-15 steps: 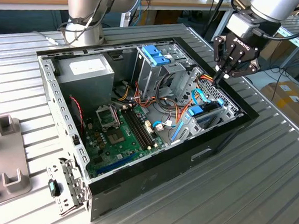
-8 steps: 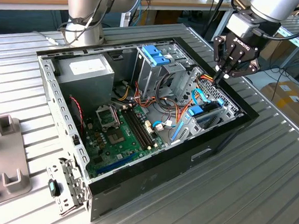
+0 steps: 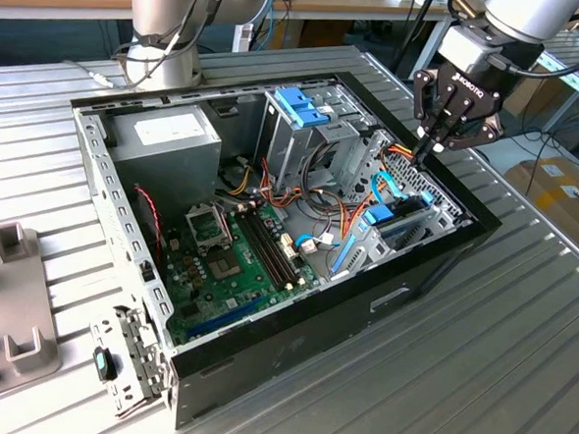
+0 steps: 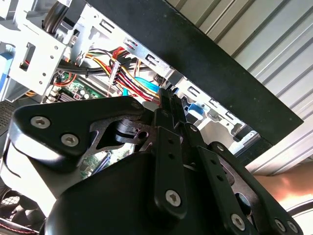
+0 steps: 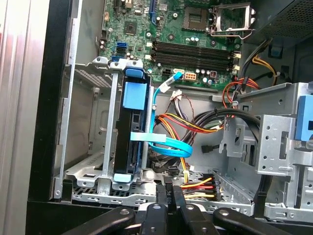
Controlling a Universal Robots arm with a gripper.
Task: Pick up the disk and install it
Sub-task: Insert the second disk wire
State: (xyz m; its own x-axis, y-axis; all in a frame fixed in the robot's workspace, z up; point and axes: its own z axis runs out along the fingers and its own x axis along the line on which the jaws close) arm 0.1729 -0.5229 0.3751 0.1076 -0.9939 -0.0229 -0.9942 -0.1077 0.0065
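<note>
The tool (image 3: 429, 147), fingers pressed together and empty, hovers just above the computer case (image 3: 418, 284) rim, near the disk (image 5: 131, 142) seated upright in its bay.

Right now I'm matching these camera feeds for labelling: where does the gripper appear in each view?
Exterior view: the gripper hangs shut over the open computer case, at the exterior view's right.
Second wrist view: gripper in the foreground, pointing into the case.
First wrist view: gripper beside the red and yellow wires.
Shared landmark: the blue flat cable.
</note>
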